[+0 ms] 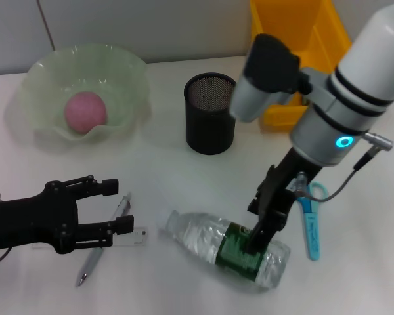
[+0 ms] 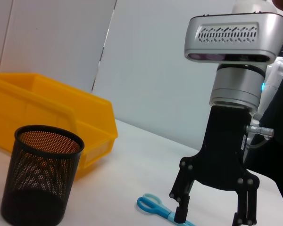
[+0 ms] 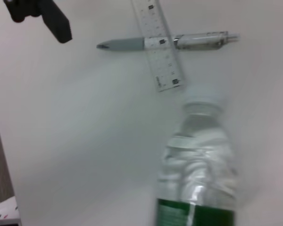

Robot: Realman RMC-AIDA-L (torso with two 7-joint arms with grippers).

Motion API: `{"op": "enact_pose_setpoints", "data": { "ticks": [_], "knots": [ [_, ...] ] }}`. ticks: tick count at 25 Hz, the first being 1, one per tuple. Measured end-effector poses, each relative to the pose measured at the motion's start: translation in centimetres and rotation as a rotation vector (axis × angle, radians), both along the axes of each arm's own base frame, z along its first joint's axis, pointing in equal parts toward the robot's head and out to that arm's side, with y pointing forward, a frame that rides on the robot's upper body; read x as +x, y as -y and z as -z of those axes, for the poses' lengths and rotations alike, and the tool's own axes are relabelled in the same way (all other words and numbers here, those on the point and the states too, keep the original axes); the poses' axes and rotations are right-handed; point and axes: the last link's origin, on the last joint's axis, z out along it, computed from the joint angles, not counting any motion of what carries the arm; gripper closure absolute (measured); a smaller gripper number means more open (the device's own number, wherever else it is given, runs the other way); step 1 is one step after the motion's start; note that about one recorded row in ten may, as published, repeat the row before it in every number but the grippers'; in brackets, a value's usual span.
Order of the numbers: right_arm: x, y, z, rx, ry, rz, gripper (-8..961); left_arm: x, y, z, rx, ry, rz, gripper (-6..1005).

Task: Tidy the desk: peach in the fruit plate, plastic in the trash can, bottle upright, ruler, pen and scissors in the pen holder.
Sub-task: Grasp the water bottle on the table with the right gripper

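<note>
Right gripper (image 1: 266, 226) lowered to just above the bottle (image 1: 230, 246), fingers spread wide in the left wrist view (image 2: 212, 214), astride the green label, one dark finger (image 1: 257, 237) above the label's near side; firm clamp not discernible. Bottle lying on its side on the white desk (image 1: 184, 289), white cap (image 3: 203, 96) pointing away from this gripper toward the left one. Blue-handled scissors (image 1: 310, 223) flat on the desk just beside the right gripper, on its outer side, apart from the bottle. Black mesh pen holder (image 1: 210, 113) upright, beyond the right gripper and toward the robot's left. Yellow bin (image 1: 302, 52) beyond the gripper at the desk's far edge, just behind the pen holder in the left wrist view.

Left gripper (image 1: 115, 207) low over the desk, well apart from the right one, fingers open wide, holding nothing. Clear ruler (image 1: 128, 237) under its nearer finger, contact unclear. Pen (image 1: 104, 243) crossing beneath the ruler, just past the fingertips. Ruler and pen crossed just beyond the bottle cap in the right wrist view. Pale green fruit plate (image 1: 128, 79) far beyond the left gripper, pink peach (image 1: 86, 111) resting inside it.
</note>
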Motion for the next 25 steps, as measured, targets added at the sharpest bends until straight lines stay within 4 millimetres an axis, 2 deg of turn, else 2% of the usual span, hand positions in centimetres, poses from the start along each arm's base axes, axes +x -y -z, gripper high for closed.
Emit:
{"op": "enact_pose_setpoints", "data": {
  "ticks": [10,25],
  "knots": [
    [-1.6,0.4,1.7,0.003,0.081,-0.008,142,-0.4,0.1,-0.4,0.01,-0.011,0.005,169],
    [-1.3,0.1,2.7,0.072,0.127,0.026,143,-0.4,0.2,-0.5,0.01,-0.017,0.016,169]
  ]
}}
